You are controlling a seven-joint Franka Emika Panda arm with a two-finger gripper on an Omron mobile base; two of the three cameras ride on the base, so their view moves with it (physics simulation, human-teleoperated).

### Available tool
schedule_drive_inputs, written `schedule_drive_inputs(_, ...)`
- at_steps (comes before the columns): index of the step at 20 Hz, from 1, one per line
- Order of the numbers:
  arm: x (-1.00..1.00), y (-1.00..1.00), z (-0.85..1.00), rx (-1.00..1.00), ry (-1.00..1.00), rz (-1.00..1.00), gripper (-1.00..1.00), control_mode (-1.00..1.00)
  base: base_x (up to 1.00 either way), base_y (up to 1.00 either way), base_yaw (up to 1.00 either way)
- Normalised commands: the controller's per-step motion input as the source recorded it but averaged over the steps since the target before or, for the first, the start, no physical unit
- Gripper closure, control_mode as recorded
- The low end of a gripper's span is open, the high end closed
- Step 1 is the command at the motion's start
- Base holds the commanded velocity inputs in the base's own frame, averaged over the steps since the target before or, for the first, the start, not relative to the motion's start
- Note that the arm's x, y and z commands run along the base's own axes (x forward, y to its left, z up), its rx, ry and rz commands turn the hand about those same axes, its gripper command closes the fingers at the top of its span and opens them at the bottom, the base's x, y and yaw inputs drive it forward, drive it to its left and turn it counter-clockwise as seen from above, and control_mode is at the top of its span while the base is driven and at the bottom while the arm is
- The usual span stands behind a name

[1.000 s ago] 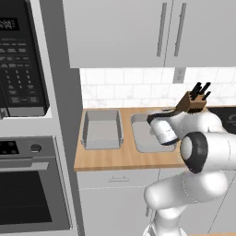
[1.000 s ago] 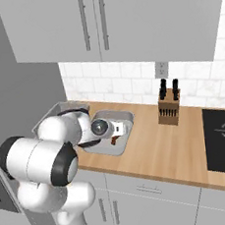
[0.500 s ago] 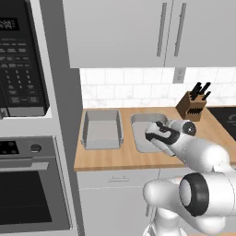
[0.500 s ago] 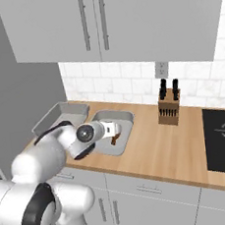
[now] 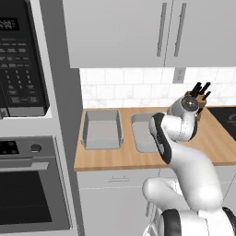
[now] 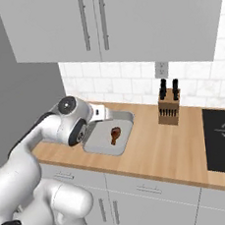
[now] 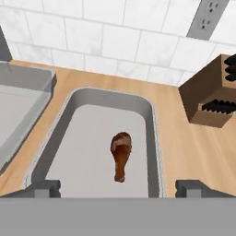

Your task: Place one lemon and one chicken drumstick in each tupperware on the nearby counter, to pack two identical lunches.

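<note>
Two grey tupperware stand side by side on the wooden counter [image 6: 154, 154]. The right tupperware [image 7: 87, 138] holds one brown chicken drumstick [image 7: 121, 154], lying alone on its floor with the thin end toward me. That drumstick [image 6: 114, 134] is also seen in the right base view. The left tupperware [image 5: 101, 129] looks bare inside, and its corner [image 7: 18, 101] shows at the left of the hand view. My gripper [image 7: 119, 189] hovers open above the near end of the right tupperware [image 6: 96, 145], with nothing between its fingertips [image 7: 44, 188]. The lemon is out of view.
A wooden knife block [image 6: 168, 109] with dark handles stands on the counter to the right of the tupperware, against the tiled wall. A black cooktop [image 6: 224, 139] lies further right. An oven and microwave column [image 5: 27, 138] bounds the counter on the left. Cabinets hang overhead.
The arm has swung up and drawn back from low over the right tupperware. The drumstick stays lying inside it, and the jaws remain open.
</note>
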Motion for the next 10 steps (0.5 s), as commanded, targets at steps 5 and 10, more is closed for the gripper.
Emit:
schedule_drive_inputs(5, -0.76, 0.19, 0.4, 0.0, 0.11, 0.1, -1.0, -1.0, 0.0, 0.0, 0.0)
schedule_drive_inputs(10, -0.93, 0.5, -0.29, 0.0, 0.0, 0.25, -1.0, -1.0, 0.0, 0.0, 0.0)
